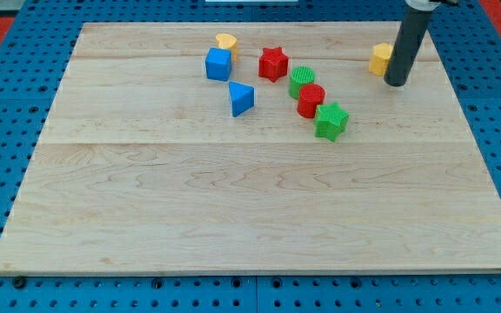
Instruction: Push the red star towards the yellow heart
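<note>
Eight blocks are sitting on the wooden board (233, 217), all crowding toward the view's top, and my tip (396, 83) is standing well off at the view's top right, just beside a yellow block (380, 59) whose shape I cannot quite make out. No pincer is riding on this rod, so nothing is being gripped; it is only a bare tip, touching no block that matters yet.

Judging by the layout, the approach is what is in hand: the red star (273, 63) is waiting untouched, near the top centre. It is showing as a bright red, chunky piece with blunt points, lying flat. The yellow heart (225, 41) is peeking out up and to the view's left of it, sitting just behind the blue cube (218, 63), which it seems to be touching.

What the next move is calling for, I reckon: the tip is needing to travel leftward and settle on the star's right, slightly lower side, then drive up and left. The green cylinder (301, 81) and red cylinder (310, 100) are crowding that side, with the green star (330, 120) lower still, so the line in is looking tight. The blue triangle (241, 98) is lying clear below.
</note>
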